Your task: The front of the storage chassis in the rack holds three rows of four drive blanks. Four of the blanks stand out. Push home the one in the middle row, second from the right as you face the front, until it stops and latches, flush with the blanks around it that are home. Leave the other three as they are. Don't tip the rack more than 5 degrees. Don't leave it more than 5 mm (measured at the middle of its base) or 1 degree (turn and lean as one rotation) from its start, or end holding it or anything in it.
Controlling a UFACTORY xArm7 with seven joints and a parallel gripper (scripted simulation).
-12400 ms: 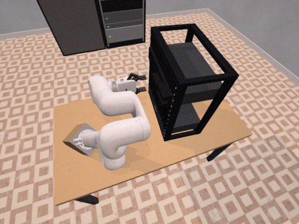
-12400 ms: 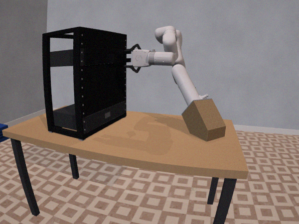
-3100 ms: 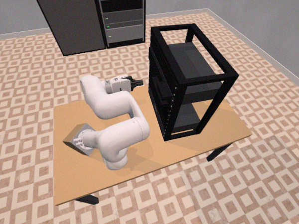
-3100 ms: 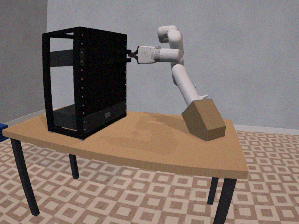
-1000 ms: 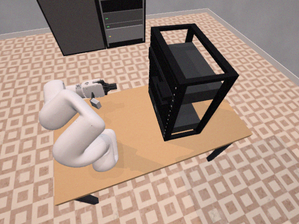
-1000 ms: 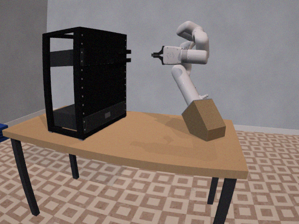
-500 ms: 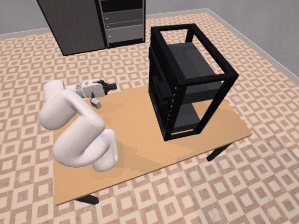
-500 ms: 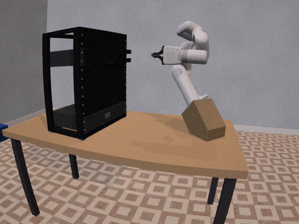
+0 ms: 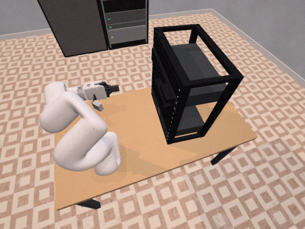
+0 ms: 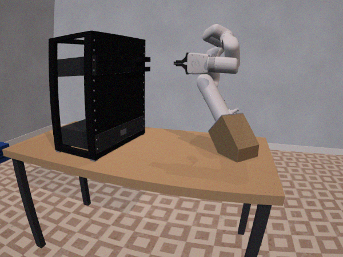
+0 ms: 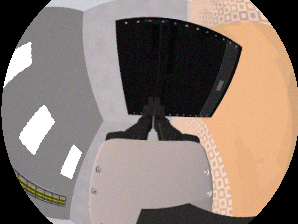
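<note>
The black rack (image 9: 189,84) stands on the wooden table, and it also shows in the exterior view (image 10: 98,94). Its front with the storage chassis faces my arm. In the exterior view two blanks (image 10: 147,64) stick out from the upper part of the front, one above the other. The front is too dark to tell the single blanks apart. My gripper (image 10: 175,63) is shut and empty, level with those blanks and well apart from the front. In the wrist view the shut fingers (image 11: 154,111) point at the rack's dark front (image 11: 176,70).
My arm's base sits on a tan wedge block (image 10: 234,137) at the table's end. A dark server cabinet (image 9: 94,24) stands on the floor behind the table. The table edge runs close past the rack's base.
</note>
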